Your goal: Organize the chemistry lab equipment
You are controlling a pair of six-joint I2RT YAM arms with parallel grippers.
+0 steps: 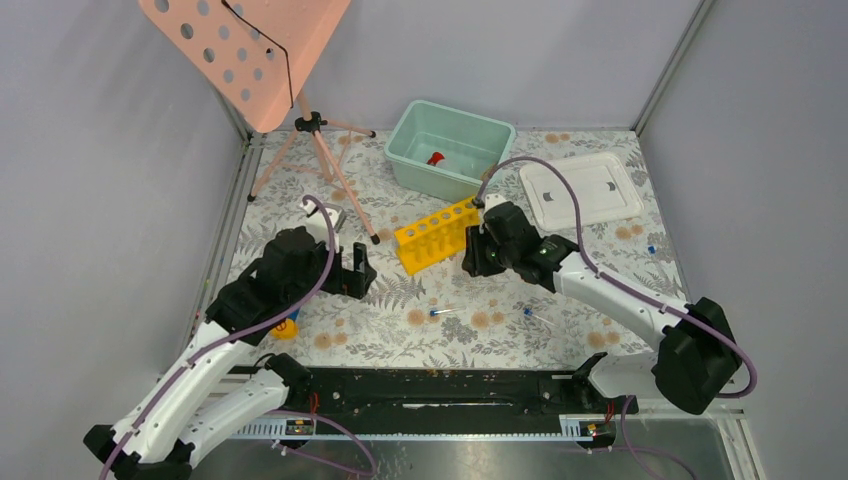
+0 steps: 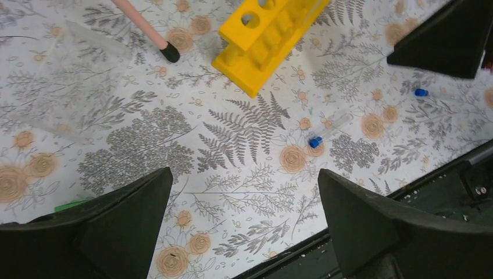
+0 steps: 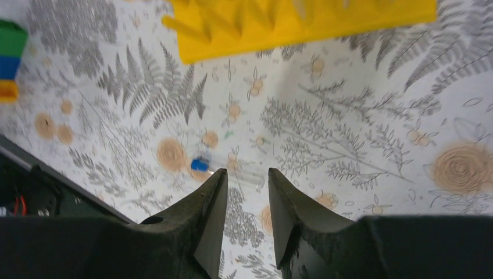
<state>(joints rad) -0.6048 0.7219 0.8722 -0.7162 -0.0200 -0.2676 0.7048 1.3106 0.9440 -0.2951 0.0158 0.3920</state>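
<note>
Right gripper (image 1: 478, 252), top view: low over the table, just beside the right end of the yellow rack (image 1: 435, 236). Can't read its jaws from here. Left gripper (image 1: 352, 270) sits well left of the rack, spread wide, holding nothing. Loose tubes (image 1: 440, 312) lie on the mat between the rack and the arm bases, with one more far right. Green bin (image 1: 452, 148) is behind the rack and holds the red-capped bottle (image 1: 436, 158); I see nothing else in it. White lid (image 1: 580, 190) is off, flat beside the bin.

Left wrist: fingers wide apart over bare mat. Two blue-capped tubes lie ahead. The two near rack holes look empty; the rest are cut off.

Right wrist: fingers (image 3: 206, 203) parted by a narrow gap, nothing pinched. A tube lies on the mat beyond the tips, roughly in line with the gap, cap to the left. The rack runs along the top edge.

Likely step: getting tubes into the rack, with the right arm lining up a pick. Next move probably needs wider jaws, a descent straddling the tube across its length, then a gentle close. The tube is small and round, so it will likely roll if nudged.
</note>
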